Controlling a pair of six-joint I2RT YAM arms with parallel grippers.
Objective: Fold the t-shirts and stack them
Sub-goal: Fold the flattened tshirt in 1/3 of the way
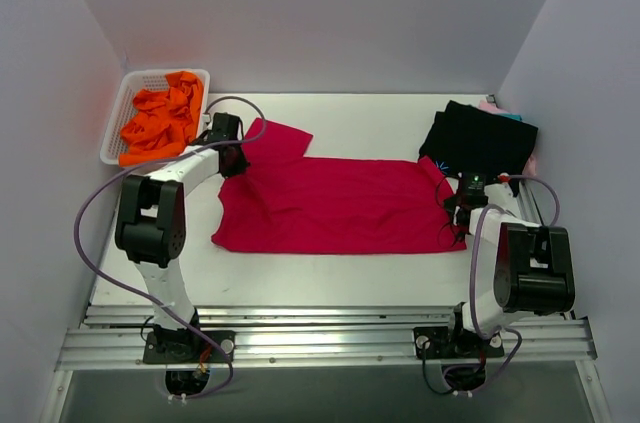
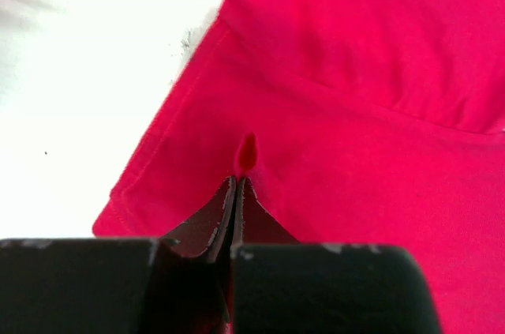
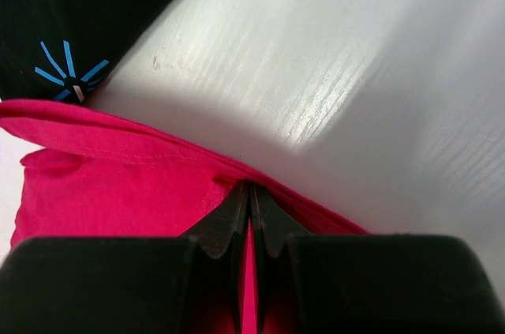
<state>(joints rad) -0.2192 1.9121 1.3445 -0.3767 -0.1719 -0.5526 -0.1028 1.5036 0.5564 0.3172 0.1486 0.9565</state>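
The red t-shirt (image 1: 335,205) lies spread across the middle of the table (image 1: 360,118), its length running left to right, with one sleeve (image 1: 280,139) sticking out toward the upper left. The left gripper (image 2: 237,185) is squeezed together on a small pinch of the red cloth close to that sleeve, and a little tuft pokes up past its tips. The right gripper (image 3: 250,192) is clamped the same way on a stitched edge at the shirt's right end. Just beyond it, at the upper right of the overhead view, sits the folded black t-shirt (image 1: 478,140), its small blue mark (image 3: 67,73) showing in the right wrist view. Slivers of pink (image 1: 488,105) and teal (image 1: 510,116) cloth peek out behind it. A white basket (image 1: 112,133) at the upper left holds crumpled orange cloth (image 1: 160,121). With both ends gripped and the cloth flat, the work seems to be at the start of folding the red shirt; the stacking has yet to come for this one. The next move likely needs both arms to lift and travel together, keeping the cloth evenly taut so it neither slips from the thin pinches nor bunches. The right arm should also stay clear of the black shirt beside it.
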